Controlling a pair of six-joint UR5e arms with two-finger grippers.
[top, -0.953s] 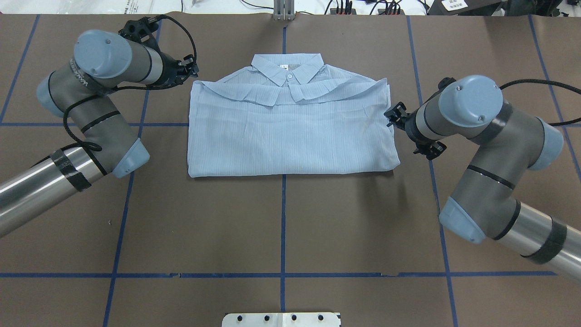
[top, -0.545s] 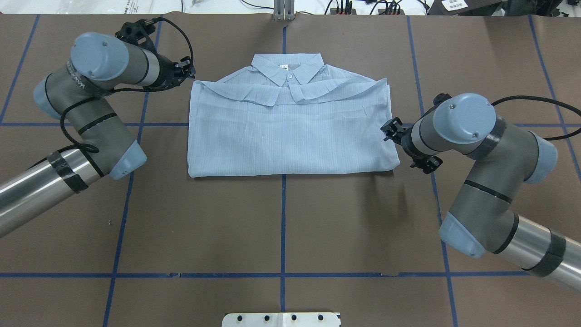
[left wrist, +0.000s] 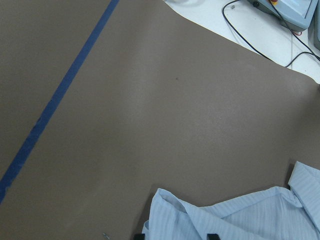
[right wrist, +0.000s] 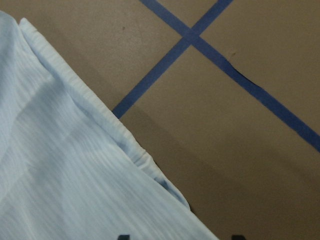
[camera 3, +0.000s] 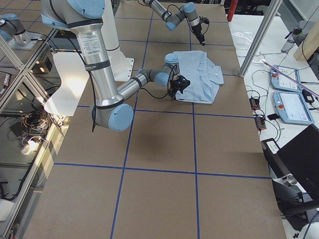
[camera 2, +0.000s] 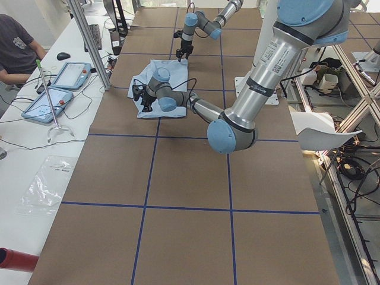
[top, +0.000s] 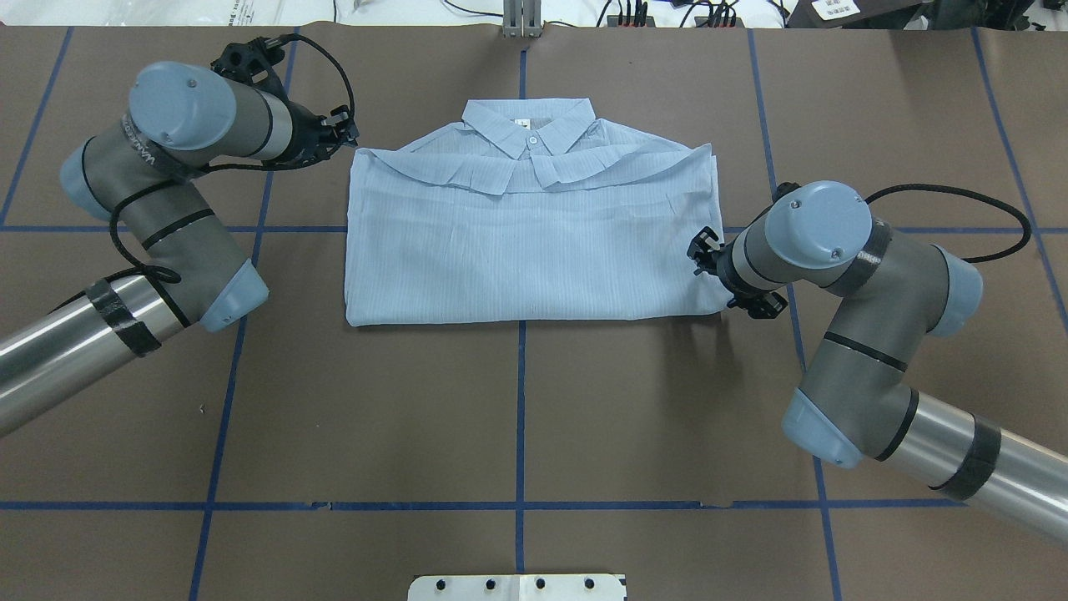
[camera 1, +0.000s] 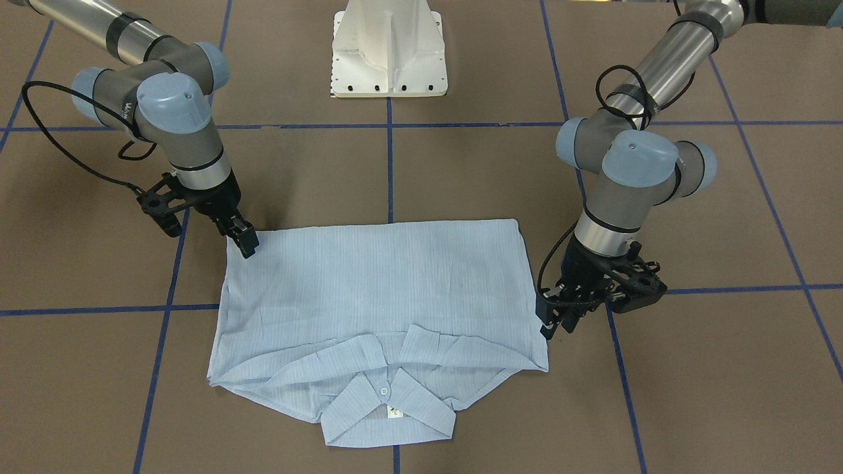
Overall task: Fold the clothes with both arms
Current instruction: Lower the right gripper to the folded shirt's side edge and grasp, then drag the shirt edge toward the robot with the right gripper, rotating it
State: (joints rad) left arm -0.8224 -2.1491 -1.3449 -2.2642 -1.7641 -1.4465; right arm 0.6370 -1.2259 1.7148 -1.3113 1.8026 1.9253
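Note:
The light blue striped shirt (top: 534, 242) lies folded into a rectangle on the brown table, collar at the far side; it also shows in the front view (camera 1: 375, 289). My left gripper (camera 1: 556, 324) points down just outside the shirt's far left corner, also in the overhead view (top: 344, 133). The left wrist view shows that corner (left wrist: 240, 215) between its spread fingertips (left wrist: 212, 236). My right gripper (camera 1: 245, 245) stands at the shirt's near right corner. The right wrist view shows the hem (right wrist: 65, 175) between spread fingertips (right wrist: 239, 237). In the overhead view its black fingers show at the shirt's right edge.
Blue tape lines (top: 521, 401) cross the brown table. The white pedestal base (camera 1: 388, 46) stands at the robot's side. A side bench with tablets (camera 2: 59, 83) and a seated person (camera 2: 15, 47) runs along the far edge.
My right arm has moved along the shirt's right edge toward the robot, down to the near right corner. My left arm has hardly moved.

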